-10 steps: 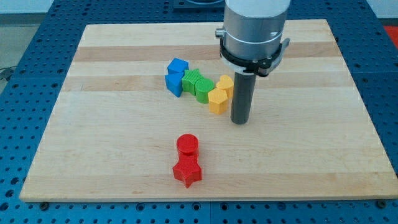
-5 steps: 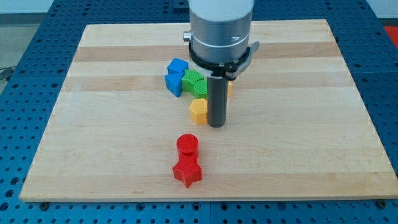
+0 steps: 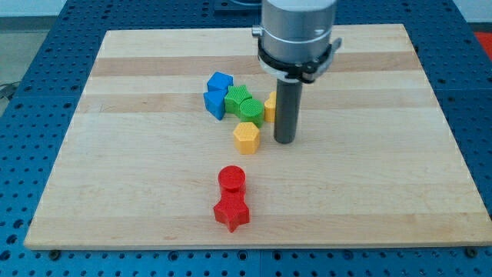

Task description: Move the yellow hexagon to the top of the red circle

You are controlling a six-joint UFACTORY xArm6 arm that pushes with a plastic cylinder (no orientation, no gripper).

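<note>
The yellow hexagon point(image 3: 246, 138) lies on the wooden board point(image 3: 369, 185), just below the green blocks. The red circle point(image 3: 231, 180) sits lower, below and slightly left of the hexagon, with a gap between them. My tip point(image 3: 285, 141) rests on the board just right of the hexagon, a small gap apart. A second yellow block point(image 3: 270, 107) is partly hidden behind the rod.
A red star point(image 3: 231, 211) touches the red circle from below. Two blue blocks point(image 3: 217, 94) and two green blocks point(image 3: 244, 105) cluster above the hexagon. The arm's grey body point(image 3: 298, 35) hangs over the board's top middle.
My tip pushed the yellow hexagon left and down out of the cluster, then drew back to the right and slightly up. The hexagon now stands apart from the other yellow block.
</note>
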